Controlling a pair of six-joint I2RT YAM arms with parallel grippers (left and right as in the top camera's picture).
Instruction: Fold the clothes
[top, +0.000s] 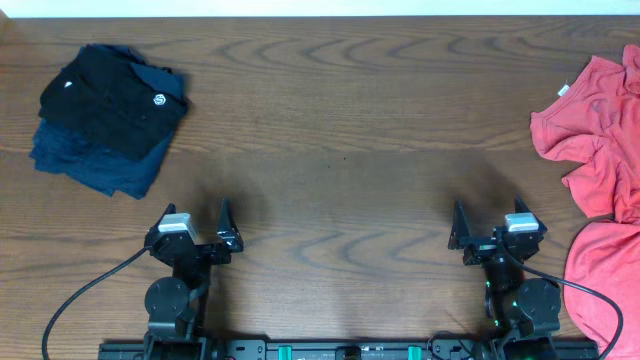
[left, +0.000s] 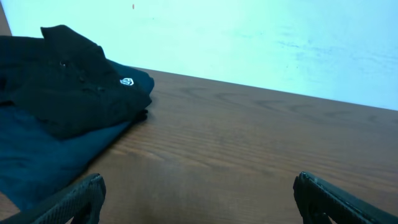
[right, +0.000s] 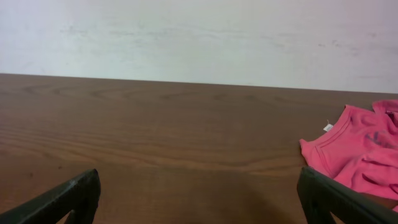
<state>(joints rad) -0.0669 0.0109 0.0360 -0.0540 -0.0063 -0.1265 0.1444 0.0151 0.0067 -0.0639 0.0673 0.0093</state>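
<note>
We see the black shirt (top: 115, 95) lying folded into a rough square at the far left corner of the bench (top: 340, 130). It rests on top of a navy garment (top: 90, 165), which sticks out below it and to its near side. On the shirt's right-hand part there is a small round white emblem (top: 158, 99). The left wrist view shows it as a ring with a shape inside, too small for us to read any lettering. A smaller white mark (top: 68, 84) sits near the shirt's left edge, and we cannot read that either.

At the far right edge of the bench, a coral-red T-shirt (top: 600, 120) lies loose and rumpled. A little white neck tag (top: 566, 92) shows at its collar, and whatever is printed on it is illegible. A second coral-red garment (top: 600, 285) lies at the near right edge, partly out of frame.

The left tool (top: 195, 210) is raised above the near edge of the bench, well apart from the dark pile. Its fingers are spread wide with only bare wood between them. The right tool (top: 490, 210) is likewise spread wide and grips nothing, with the second coral-red garment just beside its arm. A black cable (top: 70, 300) loops away from the left tool.

Behind the bench stands a pale wall (right: 199, 37).
</note>
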